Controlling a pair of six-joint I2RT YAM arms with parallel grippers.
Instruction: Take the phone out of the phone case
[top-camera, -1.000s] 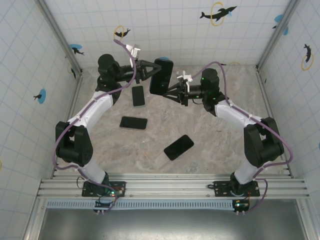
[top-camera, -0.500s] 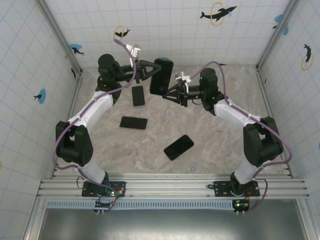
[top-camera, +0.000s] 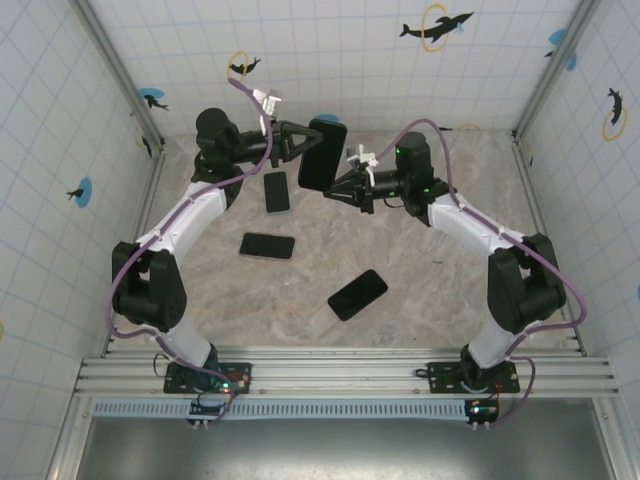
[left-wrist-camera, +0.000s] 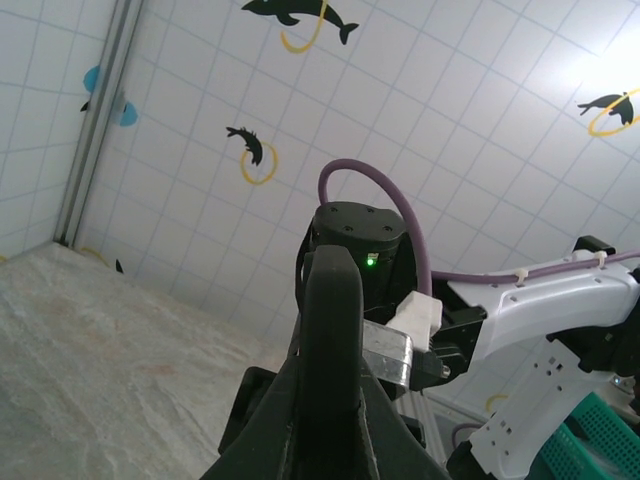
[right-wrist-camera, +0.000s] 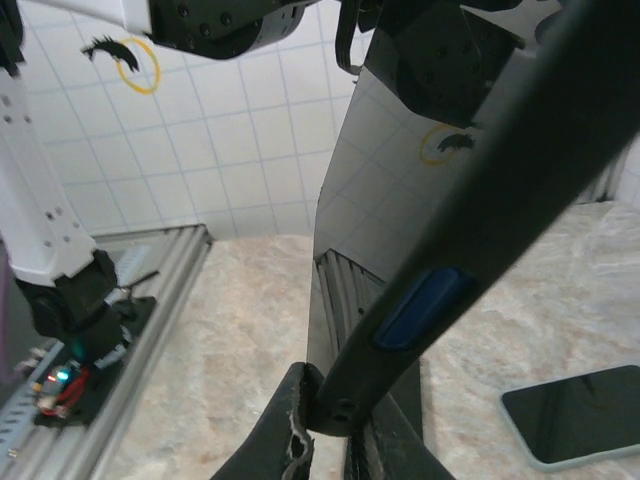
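White tiled walls with dolphin stickers (top-camera: 433, 27) close in a marbled beige tabletop (top-camera: 420, 290), with an aluminium rail along its near edge.

From the left, the left arm (top-camera: 190, 215) bends up and across toward the back of the table. The left gripper (top-camera: 303, 142) is clamped on the phone case (top-camera: 322, 153) and holds it up off the table. In the left wrist view the two fingers (left-wrist-camera: 283, 400) press in from either side of the case's thin black edge (left-wrist-camera: 332, 320), which stands upright between them.

Below the arm, three loose phones lie flat on the tabletop. One (top-camera: 277, 191) sits lengthwise just under the raised case, a second (top-camera: 267, 245) lies crosswise nearer the front, and a third (top-camera: 357, 294) rests at a slant toward the middle, well apart from the other two.

The phone (right-wrist-camera: 365, 225) sits inside the case, and its glossy screen mirrors the wall tiles. The case's dark rim (right-wrist-camera: 510, 180) carries a blue side button (right-wrist-camera: 420, 305).

To the right, the right gripper (top-camera: 331, 191) meets the case's lower end from the opposite side. In the right wrist view its fingertips (right-wrist-camera: 292, 425) are drawn in on the bottom corner of the case and pinch it. The right arm (top-camera: 470, 230) stretches back to its base at the near right.
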